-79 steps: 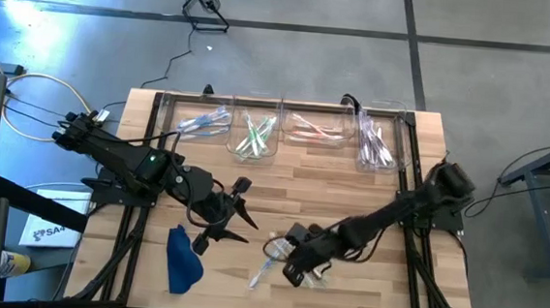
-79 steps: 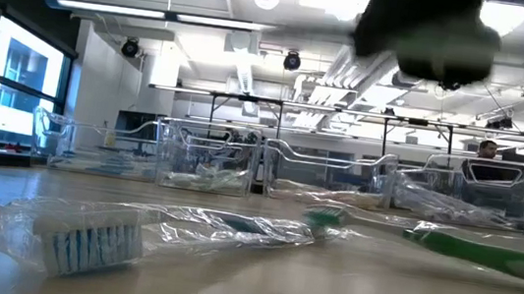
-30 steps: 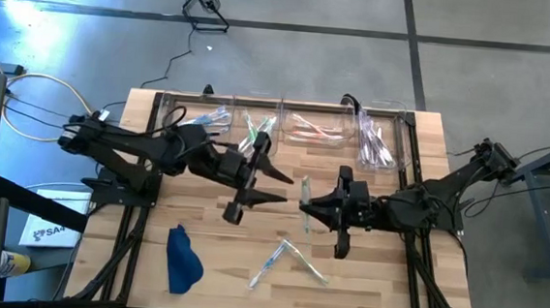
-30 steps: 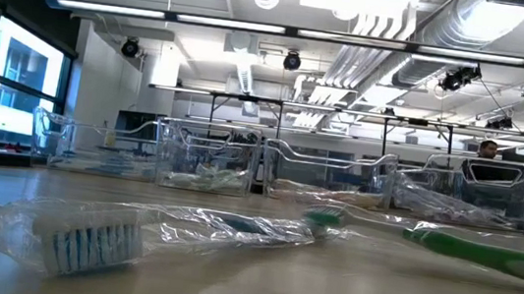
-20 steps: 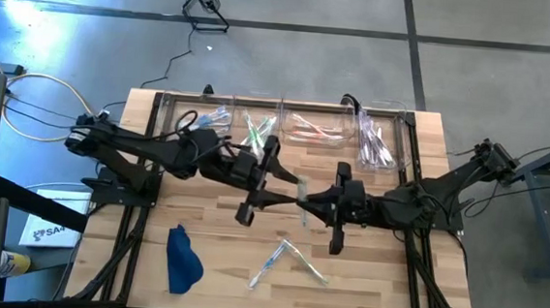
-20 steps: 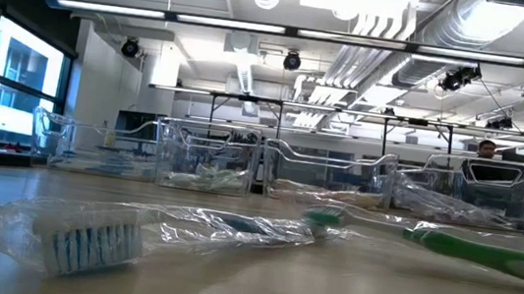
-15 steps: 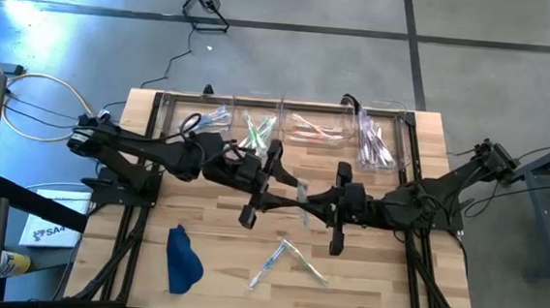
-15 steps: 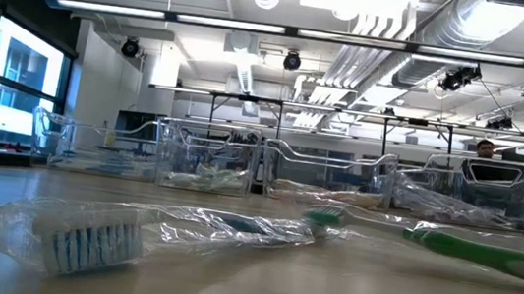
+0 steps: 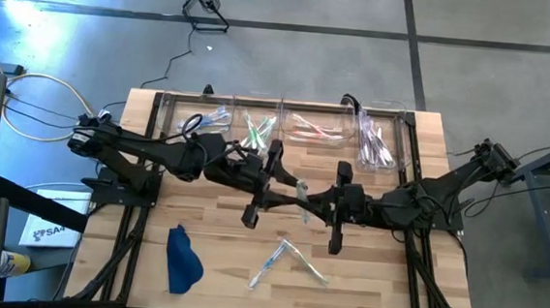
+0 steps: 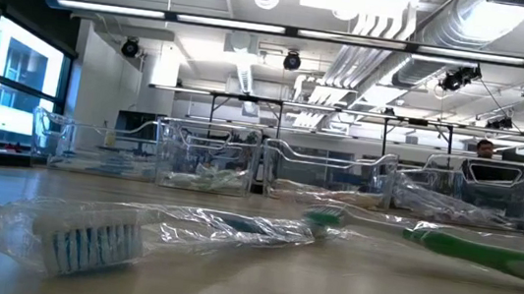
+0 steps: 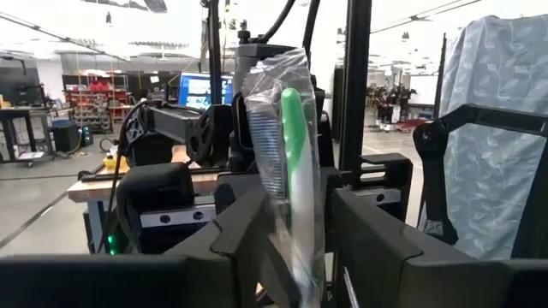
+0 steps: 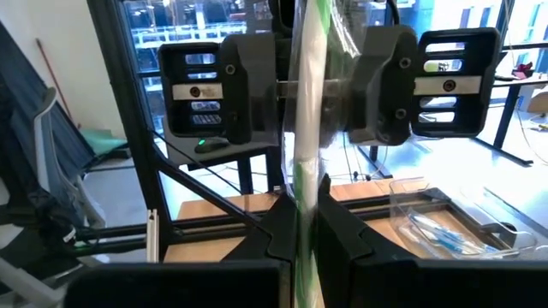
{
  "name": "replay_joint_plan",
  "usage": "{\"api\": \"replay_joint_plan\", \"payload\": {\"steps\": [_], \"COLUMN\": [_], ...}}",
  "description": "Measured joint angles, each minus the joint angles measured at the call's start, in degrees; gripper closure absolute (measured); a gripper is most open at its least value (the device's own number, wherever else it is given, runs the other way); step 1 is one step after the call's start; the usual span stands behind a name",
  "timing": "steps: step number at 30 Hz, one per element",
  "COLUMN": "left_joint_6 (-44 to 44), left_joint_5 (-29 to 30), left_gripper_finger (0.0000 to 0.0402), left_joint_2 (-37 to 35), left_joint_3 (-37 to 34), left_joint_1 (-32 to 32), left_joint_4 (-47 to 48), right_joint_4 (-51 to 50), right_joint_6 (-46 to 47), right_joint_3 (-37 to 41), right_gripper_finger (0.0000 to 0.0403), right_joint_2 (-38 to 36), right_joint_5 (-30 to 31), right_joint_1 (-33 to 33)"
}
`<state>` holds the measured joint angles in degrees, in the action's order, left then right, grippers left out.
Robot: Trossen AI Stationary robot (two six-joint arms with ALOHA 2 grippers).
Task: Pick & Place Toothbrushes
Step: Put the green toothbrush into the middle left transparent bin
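High view showed both pincers meeting above the desk's middle: the right pincer was clamped on a green toothbrush in glossy clear wrap, and the left pincer's fingers straddled it, grip unclear. Nearer the front edge lay two more wrapped toothbrushes, beside a blue cloth. Clear bins lined the far edge.

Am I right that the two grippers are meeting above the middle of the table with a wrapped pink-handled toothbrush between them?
Not quite: the handle is green, not pink. The left wrist view shows the wrapped toothbrush with a green handle. The left gripper and right gripper do meet above the middle of the table.
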<state>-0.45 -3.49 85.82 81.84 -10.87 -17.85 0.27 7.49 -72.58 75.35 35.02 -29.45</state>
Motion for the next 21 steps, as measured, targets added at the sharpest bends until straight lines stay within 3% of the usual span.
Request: {"api": "replay_joint_plan", "payload": {"steps": [11, 21], "left_joint_6": [-0.7, -1.1], "left_joint_5": [0.2, 0.1], "left_gripper_finger": [0.038, 0.0378], "left_joint_2": [1.7, 1.8], "left_joint_3": [0.0, 0.0], "left_joint_1": [0.0, 0.0], "left_joint_4": [-1.1, -0.6], "right_joint_4": [-1.2, -2.0], "right_joint_6": [0.0, 0.2], "right_joint_3": [0.0, 0.0], "right_gripper_finger": [0.039, 0.0384], "right_joint_2": [0.0, 0.0], "right_joint_5": [1.2, 0.9], "right_joint_1": [0.3, 0.6]}}
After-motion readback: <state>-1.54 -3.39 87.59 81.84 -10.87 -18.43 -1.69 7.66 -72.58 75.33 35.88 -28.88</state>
